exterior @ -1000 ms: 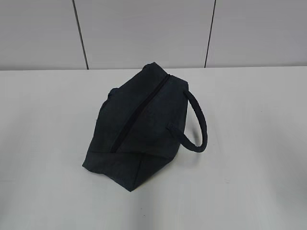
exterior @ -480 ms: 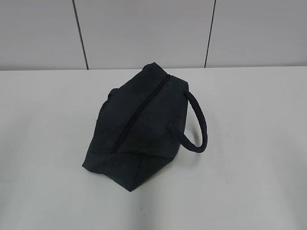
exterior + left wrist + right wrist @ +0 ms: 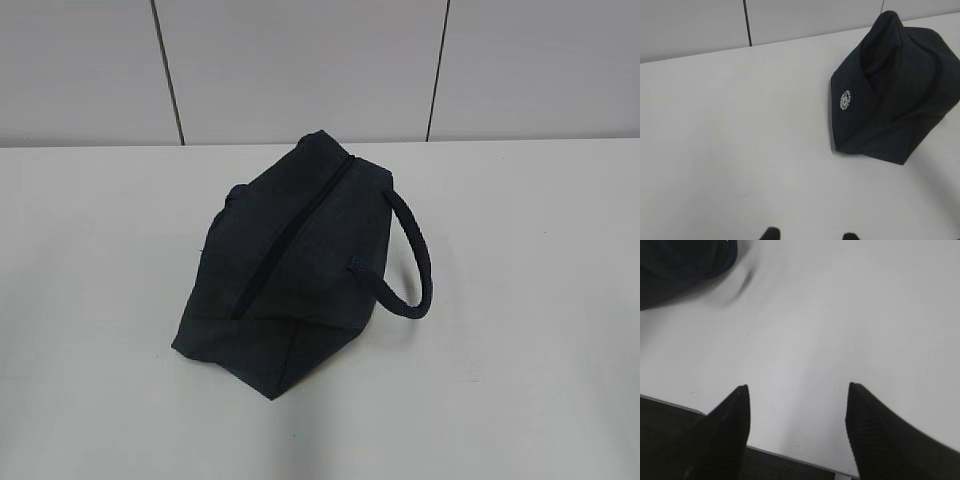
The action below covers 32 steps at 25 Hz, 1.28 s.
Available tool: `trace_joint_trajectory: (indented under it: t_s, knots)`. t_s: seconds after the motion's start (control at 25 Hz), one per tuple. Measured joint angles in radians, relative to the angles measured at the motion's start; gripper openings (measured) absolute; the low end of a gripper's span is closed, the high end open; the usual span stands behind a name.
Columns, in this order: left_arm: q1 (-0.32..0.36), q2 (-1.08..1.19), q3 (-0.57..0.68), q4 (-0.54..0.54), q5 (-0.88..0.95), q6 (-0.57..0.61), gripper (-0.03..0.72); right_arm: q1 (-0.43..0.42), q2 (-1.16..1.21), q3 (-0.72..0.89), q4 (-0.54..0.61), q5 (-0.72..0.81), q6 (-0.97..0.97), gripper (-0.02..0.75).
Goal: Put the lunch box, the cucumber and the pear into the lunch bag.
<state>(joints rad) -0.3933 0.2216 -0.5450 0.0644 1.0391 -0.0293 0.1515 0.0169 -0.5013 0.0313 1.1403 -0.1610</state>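
The lunch bag [image 3: 290, 270] slumps mid-table, zipper shut. It looks soft and light; I'd take its rope handle [image 3: 415, 262] on the right. My right pincer [image 3: 797, 390] gapes wide and empty, and my left pincer [image 3: 809, 235] shows parted tips, also empty.

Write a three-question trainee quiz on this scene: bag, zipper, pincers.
1. True or false: the zipper along the top of the lunch bag looks closed.
2. Multiple choice: the bag's loop handle in the exterior view is A) on the bag's right side, B) on its left side, C) standing straight up above it.
3. Fill in: the right pincer is open over the bare ____.

Key
1. True. The zipper line shows no gap and no lining.
2. A. The handle curves out to the right, down by the table.
3. Table. Its two fingers stand apart with nothing between; the left pincer shows only its two tips, apart.
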Motion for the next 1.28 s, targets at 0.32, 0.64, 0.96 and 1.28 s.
trace_joint_trajectory:
  t_s: [0.32, 0.64, 0.96, 1.28]
  knots:
    - [0.000, -0.188, 0.025, -0.027, 0.055, 0.000, 0.240, 0.000, -0.012, 0.000, 0.000, 0.002, 0.002, 0.475]
    - [0.000, -0.240, 0.025, -0.029, 0.068, 0.000, 0.239, 0.000, -0.034, 0.000, -0.002, 0.004, 0.010, 0.475]
    - [0.000, -0.240, 0.025, -0.031, 0.068, 0.000, 0.239, 0.000, -0.035, 0.000, -0.002, 0.004, 0.015, 0.475]
    - [0.015, -0.240, 0.025, -0.031, 0.068, 0.000, 0.239, 0.000, -0.035, 0.000, -0.002, 0.004, 0.017, 0.475]
